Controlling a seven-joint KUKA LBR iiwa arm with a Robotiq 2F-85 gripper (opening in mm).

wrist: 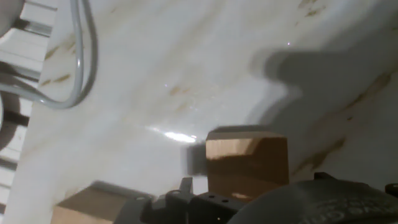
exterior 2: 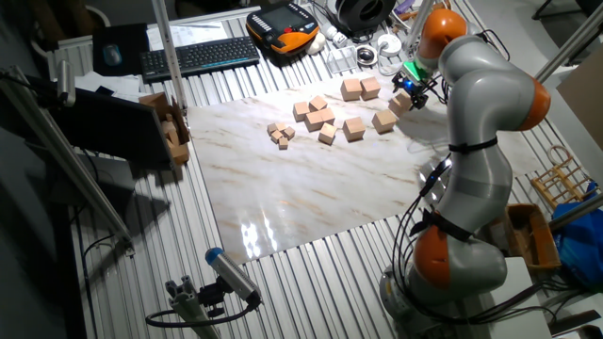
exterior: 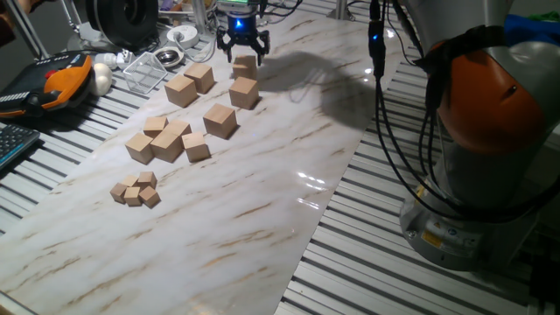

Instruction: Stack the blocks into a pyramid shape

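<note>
Gripper [exterior: 242, 50] spread open, poised just above one block [exterior: 245, 66] at far end of marble surface [exterior: 262, 192].

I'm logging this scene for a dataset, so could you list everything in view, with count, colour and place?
Large plain light-tan wooden cubes: five, far end of the marble board; one sits under the gripper.
Medium wooden cubes: about five, tan, clustered mid-board.
Tiny wooden cubes: about five, tan, nearest cluster.
Marble-patterned board: one, white with tan veins, on the slatted table.
Orange and black handheld pendant: one, beside the board's far corner.
Black keyboard: one, on the table behind the board.
Black two-finger gripper: one, at the farthest large cube; jaws spread open.
Grey and orange robot arm: one, at the table's side.
</note>
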